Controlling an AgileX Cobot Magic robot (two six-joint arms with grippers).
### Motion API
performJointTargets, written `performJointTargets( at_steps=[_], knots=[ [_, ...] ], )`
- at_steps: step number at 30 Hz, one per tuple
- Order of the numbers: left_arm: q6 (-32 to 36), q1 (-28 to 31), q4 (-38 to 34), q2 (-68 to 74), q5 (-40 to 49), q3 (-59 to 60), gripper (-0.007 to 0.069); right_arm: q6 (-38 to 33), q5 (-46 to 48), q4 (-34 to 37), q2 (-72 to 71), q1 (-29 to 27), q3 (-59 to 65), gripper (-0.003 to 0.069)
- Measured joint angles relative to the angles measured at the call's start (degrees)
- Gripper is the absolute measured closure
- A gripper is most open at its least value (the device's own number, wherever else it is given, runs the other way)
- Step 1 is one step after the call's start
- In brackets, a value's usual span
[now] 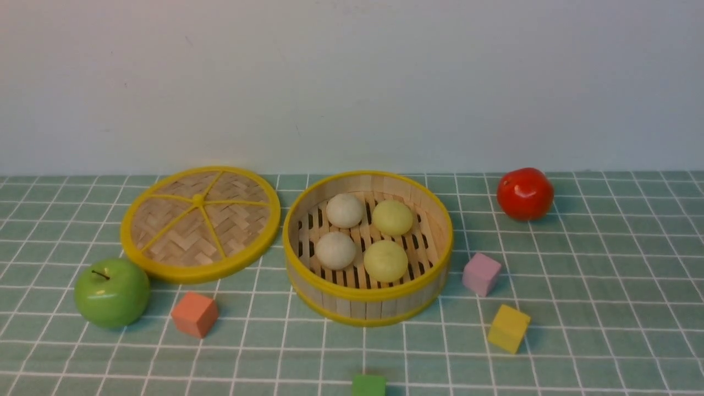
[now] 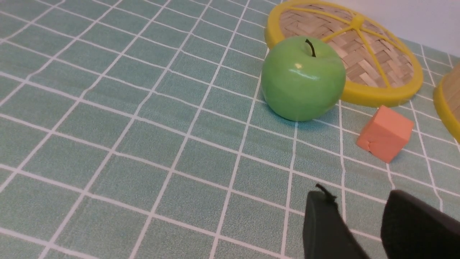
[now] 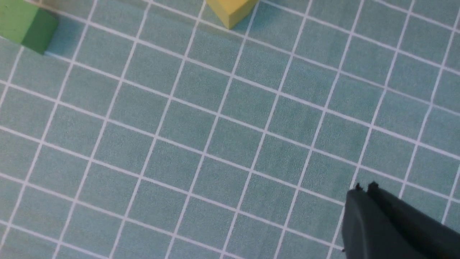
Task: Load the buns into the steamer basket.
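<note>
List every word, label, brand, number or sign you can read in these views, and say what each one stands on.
There are none: no text can be read on the steamer basket, the woven lid, the apple, the tomato or the cubes, nor on the visible parts of either gripper.
</note>
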Motion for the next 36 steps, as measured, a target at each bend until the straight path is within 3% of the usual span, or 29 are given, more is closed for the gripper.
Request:
performJointTargets(
  at_steps=[9,16,23,36],
  knots=[
    [0.0,0.0,0.0,0.0,0.0,0.0,0.0386,-0.37,-21.41,-2.4,-16.1,-10.96,11.57,0.0661],
    [0.0,0.0,0.0,0.0,0.0,0.0,0.0386,-0.53,-37.18,-3.18,-37.49,-16.14,34.63,0.0656],
    [0.0,0.0,0.0,0.0,0.0,0.0,0.0386,-0.55,-39.58,-2.03,-50.13,-16.2,48.98,0.065],
    [0.0,0.0,0.0,-0.05,0.0,0.0,0.0386,-0.55,-39.66,-0.14,-50.85,-16.27,48.96,0.0634]
  ],
)
